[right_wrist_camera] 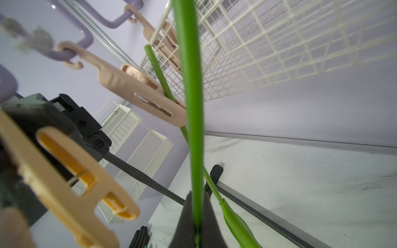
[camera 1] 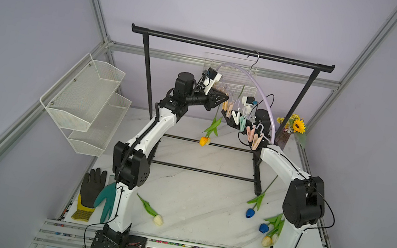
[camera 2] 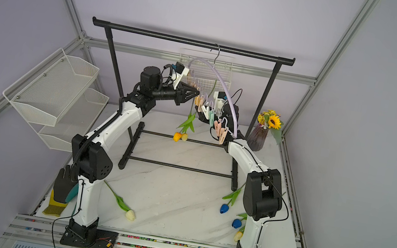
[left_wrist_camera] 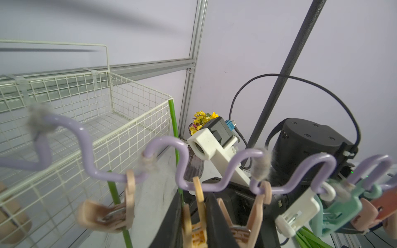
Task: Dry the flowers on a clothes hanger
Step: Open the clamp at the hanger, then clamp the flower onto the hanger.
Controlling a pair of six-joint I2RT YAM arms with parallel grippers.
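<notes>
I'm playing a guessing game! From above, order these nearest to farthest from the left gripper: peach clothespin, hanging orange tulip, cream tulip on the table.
From the left gripper:
1. Peach-and-yellow plastic clothespin, held in it.
2. Orange artificial tulip head, hanging just below.
3. Cream-white artificial tulip, lying near the front of the table.

The clothes hanger (left_wrist_camera: 167, 142) is glossy smooth plastic (clothespins (right_wrist_camera: 133, 90) matt), the rack (camera 1: 206, 42) rough-textured matt black metal.
</notes>
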